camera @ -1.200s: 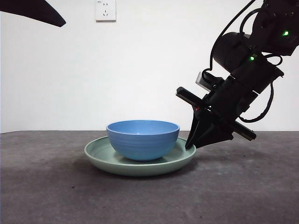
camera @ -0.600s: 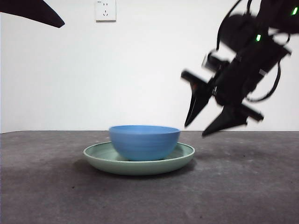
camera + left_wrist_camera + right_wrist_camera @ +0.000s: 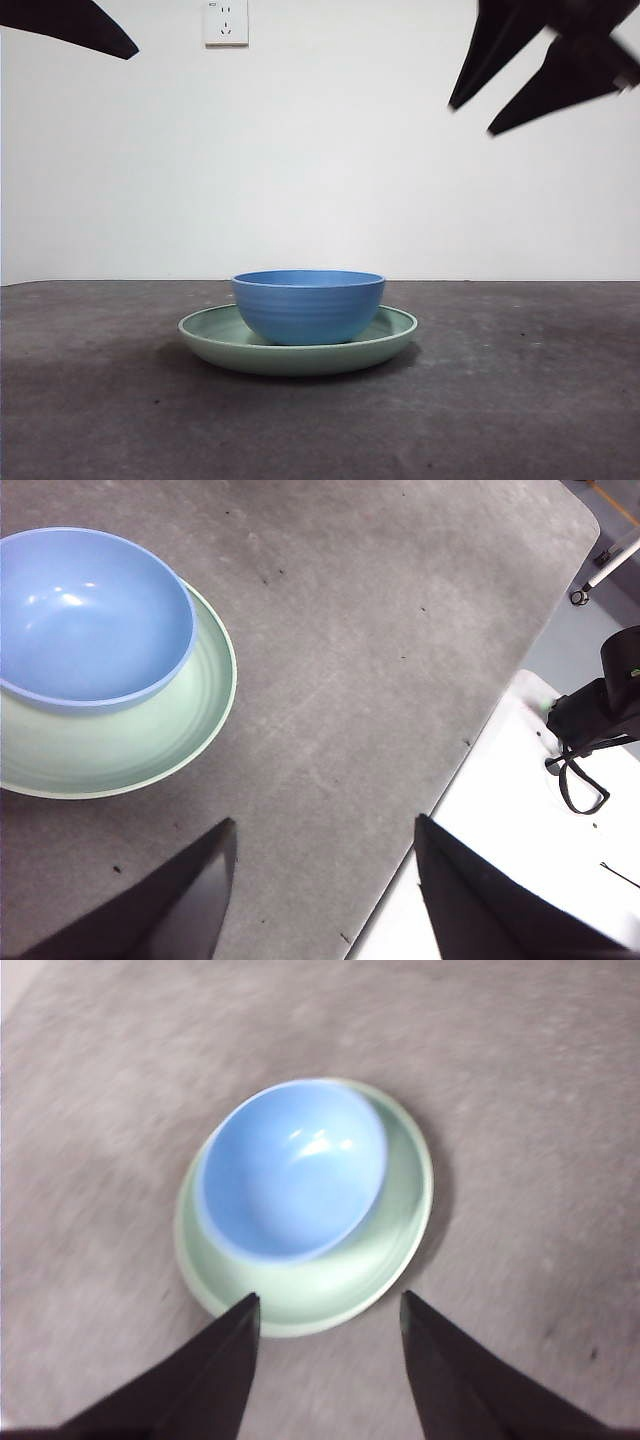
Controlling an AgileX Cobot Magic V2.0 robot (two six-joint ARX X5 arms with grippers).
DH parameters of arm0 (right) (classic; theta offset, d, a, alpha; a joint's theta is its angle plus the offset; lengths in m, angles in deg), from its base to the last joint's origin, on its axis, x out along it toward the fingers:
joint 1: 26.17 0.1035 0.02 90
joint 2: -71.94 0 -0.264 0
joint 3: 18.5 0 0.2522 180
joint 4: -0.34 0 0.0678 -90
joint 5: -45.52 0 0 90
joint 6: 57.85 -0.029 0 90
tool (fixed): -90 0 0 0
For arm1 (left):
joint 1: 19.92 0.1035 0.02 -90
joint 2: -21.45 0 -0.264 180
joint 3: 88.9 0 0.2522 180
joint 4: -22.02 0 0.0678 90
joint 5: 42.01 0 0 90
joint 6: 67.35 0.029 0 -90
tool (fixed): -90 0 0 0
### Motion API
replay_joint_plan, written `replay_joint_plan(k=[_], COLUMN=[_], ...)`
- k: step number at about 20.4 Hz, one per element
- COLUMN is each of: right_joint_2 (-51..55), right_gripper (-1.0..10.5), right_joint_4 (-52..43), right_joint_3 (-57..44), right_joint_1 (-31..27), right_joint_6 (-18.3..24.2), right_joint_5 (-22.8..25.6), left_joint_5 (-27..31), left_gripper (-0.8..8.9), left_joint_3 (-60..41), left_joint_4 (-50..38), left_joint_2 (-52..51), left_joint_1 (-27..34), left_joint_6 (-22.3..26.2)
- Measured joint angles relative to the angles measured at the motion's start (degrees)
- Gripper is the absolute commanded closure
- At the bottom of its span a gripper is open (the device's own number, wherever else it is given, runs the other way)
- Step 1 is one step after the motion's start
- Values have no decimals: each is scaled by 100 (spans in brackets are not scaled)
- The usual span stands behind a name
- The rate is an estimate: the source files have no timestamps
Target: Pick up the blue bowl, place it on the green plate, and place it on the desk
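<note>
blue bowl (image 3: 308,305) sits in the green plate (image 3: 215,343) on the desk (image 3: 520,400).
right gripper (image 3: 478,110) hangs high above, jaws spread, empty; left gripper (image 3: 320,865) waits, jaws apart.

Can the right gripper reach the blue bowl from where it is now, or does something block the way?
Probably yes. The right gripper hangs open, high above the blue bowl, which sits in the green plate. Nothing stands between them, and the left gripper waits off to the side.

The desk (image 3: 520,400) below me is dark grey, matte and faintly speckled. Only the green plate (image 3: 215,340) lies directly on it, near the middle, flat and level.
</note>
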Motion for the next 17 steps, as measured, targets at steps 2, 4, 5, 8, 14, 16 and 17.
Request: replay_joint_plan(k=[2, 4, 5, 8, 14, 16, 17], right_joint_2=[291, 498, 612, 826, 946, 946, 946], right_gripper=[723, 723, 723, 723, 723, 723, 723], right_joint_4=[372, 704, 951, 1532, 1941, 1902, 1858], right_joint_3=[0, 0, 0, 0, 0, 0, 0], right_joint_1=[74, 142, 199, 372, 706, 750, 750], right_joint_6=[81, 140, 190, 304, 511, 527, 529], right_joint_5=[-146, -302, -409, -568, -577, -575, -577], left_joint_5=[0, 0, 0, 0, 0, 0, 0], left_gripper=[533, 533, 533, 533, 533, 533, 533], left_joint_3=[0, 0, 0, 0, 0, 0, 0], left_joint_4=[0, 0, 2, 0, 0, 2, 0], left_joint_2=[0, 0, 0, 0, 0, 0, 0], left_joint_1=[0, 0, 0, 0, 0, 0, 0], left_joint_6=[0, 0, 0, 0, 0, 0, 0])
